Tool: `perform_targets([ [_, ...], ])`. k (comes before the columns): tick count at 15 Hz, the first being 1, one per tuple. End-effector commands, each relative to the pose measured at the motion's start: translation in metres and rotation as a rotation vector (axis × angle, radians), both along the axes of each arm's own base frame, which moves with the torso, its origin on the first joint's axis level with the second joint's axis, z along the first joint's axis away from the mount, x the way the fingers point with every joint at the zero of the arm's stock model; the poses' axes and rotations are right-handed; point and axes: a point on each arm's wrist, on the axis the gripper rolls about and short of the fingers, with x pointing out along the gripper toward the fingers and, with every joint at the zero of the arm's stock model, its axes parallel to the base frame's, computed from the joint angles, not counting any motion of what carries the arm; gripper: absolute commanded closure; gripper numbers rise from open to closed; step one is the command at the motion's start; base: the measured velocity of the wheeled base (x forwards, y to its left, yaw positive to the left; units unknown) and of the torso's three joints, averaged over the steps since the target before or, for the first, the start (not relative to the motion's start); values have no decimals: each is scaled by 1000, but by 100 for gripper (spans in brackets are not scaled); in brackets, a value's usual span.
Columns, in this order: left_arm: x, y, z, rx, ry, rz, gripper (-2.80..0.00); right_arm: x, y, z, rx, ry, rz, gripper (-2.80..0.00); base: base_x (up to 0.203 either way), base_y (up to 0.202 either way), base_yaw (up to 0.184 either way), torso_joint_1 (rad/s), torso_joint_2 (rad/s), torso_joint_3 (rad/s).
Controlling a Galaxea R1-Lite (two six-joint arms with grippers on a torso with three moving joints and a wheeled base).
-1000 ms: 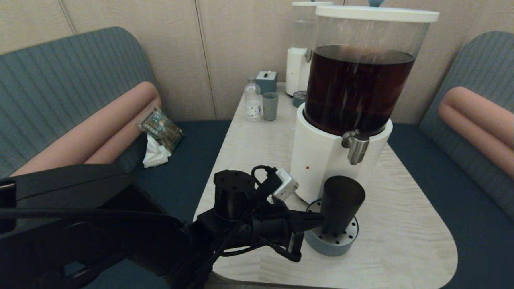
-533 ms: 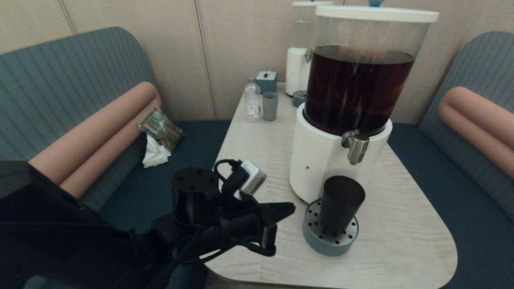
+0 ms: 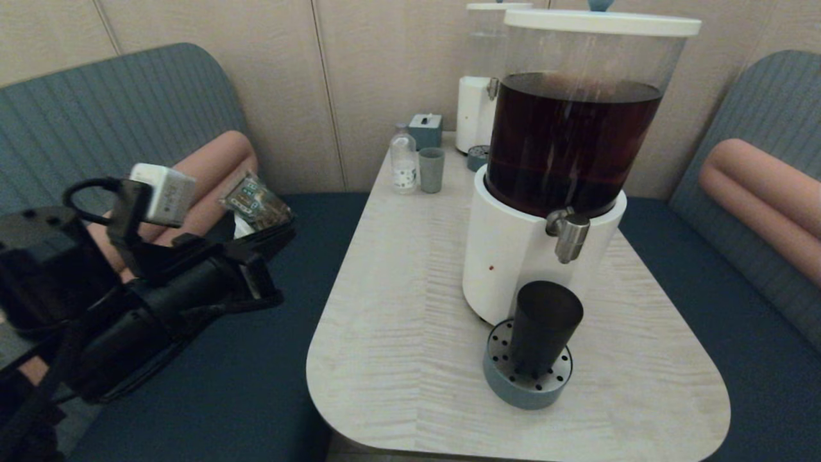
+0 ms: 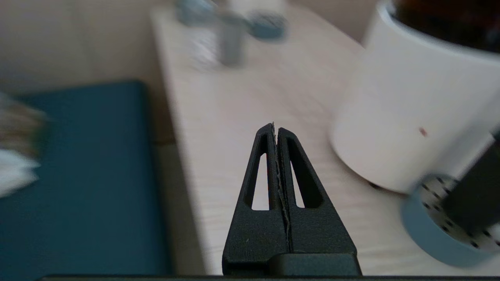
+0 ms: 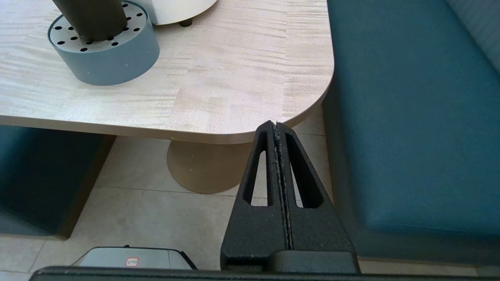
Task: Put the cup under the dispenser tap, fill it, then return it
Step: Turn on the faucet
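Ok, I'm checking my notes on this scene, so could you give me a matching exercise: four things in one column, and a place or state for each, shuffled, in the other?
Things:
1. cup
2. left hand
3. right hand
4. small bottle

Places or states:
A. shut, off the table's left side, above the bench
B. far end of the table, beside a small grey cup
C. on the round perforated stand, below the tap
D. shut, low beside the table's near corner

Pairs: 1-C, 2-A, 3-D, 4-B

Teal booth seats (image 3: pixel 122 122), seemingly tiled floor (image 5: pixel 148 210)
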Motion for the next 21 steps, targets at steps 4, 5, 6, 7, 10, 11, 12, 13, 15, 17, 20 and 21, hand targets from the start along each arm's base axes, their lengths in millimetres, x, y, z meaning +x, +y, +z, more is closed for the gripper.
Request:
perform_targets([
  [4,-79,44,42,-54,-223,132,0,0,0,0,1,3,0,0,0,0,0,0,0,0],
  [5,-90,49,41,-57,-244,148,0,0,0,0,0,3,0,0,0,0,0,0,0,0],
  [6,-103,52,40,-59,-265,161,0,0,0,0,0,3,0,0,0,0,0,0,0,0],
  [7,-114,54,40,-63,-289,165,0,0,0,0,1,3,0,0,0,0,0,0,0,0],
  [10,-149,61,40,-81,-387,190,0,0,0,0,1,3,0,0,0,0,0,0,0,0],
  [11,-159,62,38,-85,-411,196,0,0,0,0,0,3,0,0,0,0,0,0,0,0],
  [12,-170,63,37,-90,-434,197,0,0,0,0,0,3,0,0,0,0,0,0,0,0],
  [13,-181,64,36,-92,-453,201,0,0,0,0,0,3,0,0,0,0,0,0,0,0],
  [15,-203,66,30,-89,-470,199,0,0,0,0,0,3,1,0,0,0,0,0,0,0],
  [17,-220,67,20,-82,-470,181,0,0,0,0,0,3,0,0,0,0,0,0,0,0],
  [20,-235,67,1,-62,-475,196,0,0,0,0,0,3,1,0,0,0,0,0,0,0],
  [21,-239,66,-6,-52,-474,175,0,0,0,0,0,3,0,0,0,0,0,0,0,0],
])
